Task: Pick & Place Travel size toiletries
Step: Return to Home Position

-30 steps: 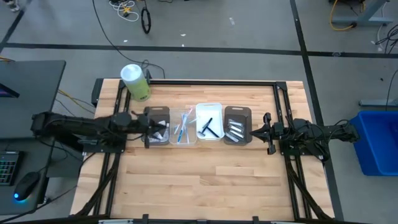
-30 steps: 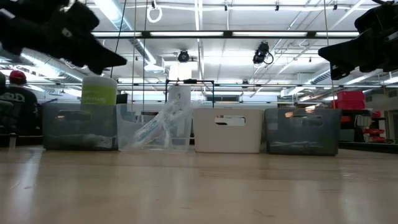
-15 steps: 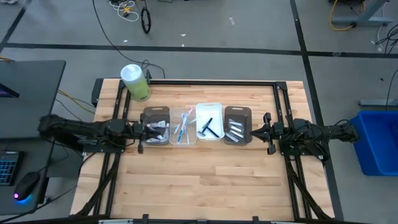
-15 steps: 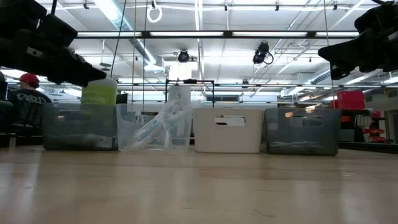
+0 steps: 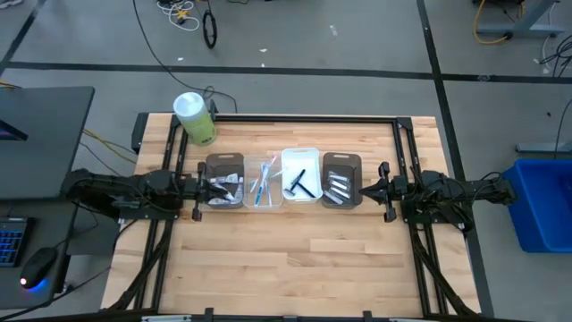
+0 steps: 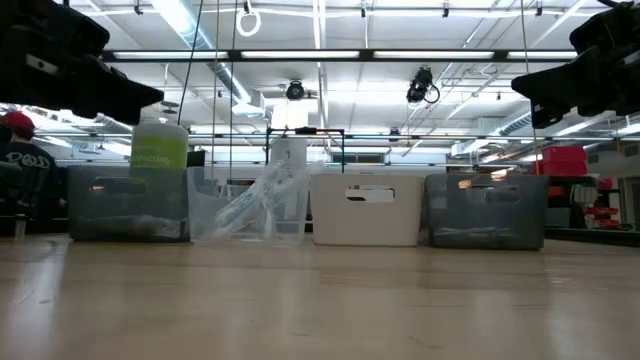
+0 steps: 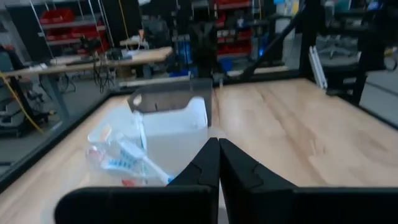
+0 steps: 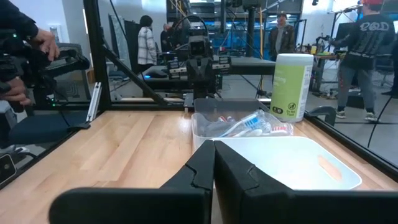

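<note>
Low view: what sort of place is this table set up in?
Probably an industrial workshop or robotics lab: strip lights on an open ceiling, red storage bins, and people standing beyond the table.

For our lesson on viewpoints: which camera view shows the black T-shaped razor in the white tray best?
The high view: looking straight down, it shows the black T-shaped razor whole in the white rectangular plastic tray. The low view's opaque tray wall hides it; neither wrist view shows it clearly.

High: overhead, straight down. Low: table-level, across. Wrists: opposed, sharing clear tray (image 8: 202, 127).
</note>
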